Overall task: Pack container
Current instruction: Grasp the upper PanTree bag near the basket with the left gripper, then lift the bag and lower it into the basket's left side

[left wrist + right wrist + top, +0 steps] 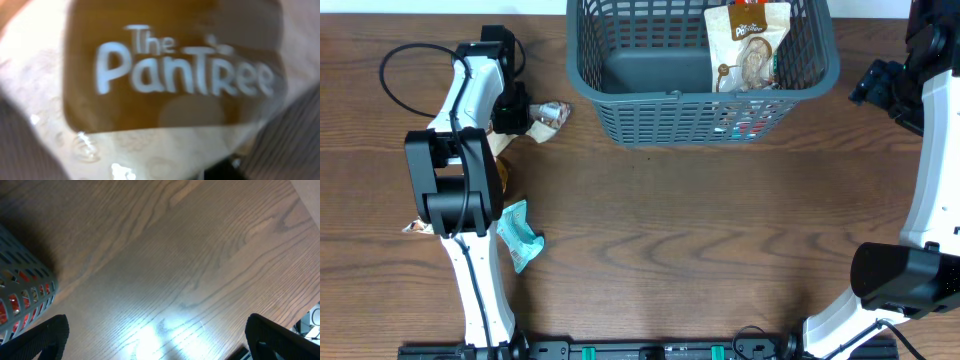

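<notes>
Basket (705, 97) at 12 o'clock on table (700, 230), holding 1 upright beige packet (750, 45). Left gripper (523, 110) at 10 o'clock, just beside crumpled packet (552, 113); cannot tell if spread or pinching. Right gripper (160, 339) at 2 o'clock, fingers (40, 337) spread wide over table. Teal packet (520, 235) at 8 o'clock.
</notes>
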Robot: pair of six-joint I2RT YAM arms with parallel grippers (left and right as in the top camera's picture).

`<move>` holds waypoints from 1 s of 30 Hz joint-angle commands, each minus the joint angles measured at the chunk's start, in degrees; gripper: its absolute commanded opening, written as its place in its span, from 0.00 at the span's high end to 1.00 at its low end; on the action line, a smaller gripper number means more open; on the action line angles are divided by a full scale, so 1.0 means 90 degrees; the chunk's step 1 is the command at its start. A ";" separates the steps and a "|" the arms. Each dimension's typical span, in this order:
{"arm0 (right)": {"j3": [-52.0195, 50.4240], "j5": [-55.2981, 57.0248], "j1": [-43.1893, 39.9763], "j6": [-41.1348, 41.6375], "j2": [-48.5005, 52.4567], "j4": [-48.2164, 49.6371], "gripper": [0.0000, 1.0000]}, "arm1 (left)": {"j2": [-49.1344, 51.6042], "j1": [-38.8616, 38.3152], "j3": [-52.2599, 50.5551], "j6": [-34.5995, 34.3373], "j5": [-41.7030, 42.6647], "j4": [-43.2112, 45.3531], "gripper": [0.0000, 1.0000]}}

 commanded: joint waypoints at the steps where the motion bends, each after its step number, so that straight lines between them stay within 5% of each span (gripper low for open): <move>1: -0.0032 0.0134 -0.0058 0.0112 0.0017 0.0007 0.01 | 0.0158 -0.0007 0.0085 -0.0109 -0.0078 -0.0129 0.94; 12: -0.0032 0.0134 -0.0058 0.0114 0.0017 0.0007 0.01 | 0.0155 -0.0010 0.0085 0.0058 -0.0158 -0.0624 0.94; 19: -0.0032 0.0134 -0.0058 0.0112 0.0017 0.0007 0.01 | -0.0005 -0.0085 0.0087 0.1498 -0.0444 -0.0719 0.94; 30: -0.0032 0.0134 -0.0058 0.0112 0.0017 0.0007 0.01 | -0.2266 -0.1246 0.0104 0.3325 -0.3021 -0.0818 0.94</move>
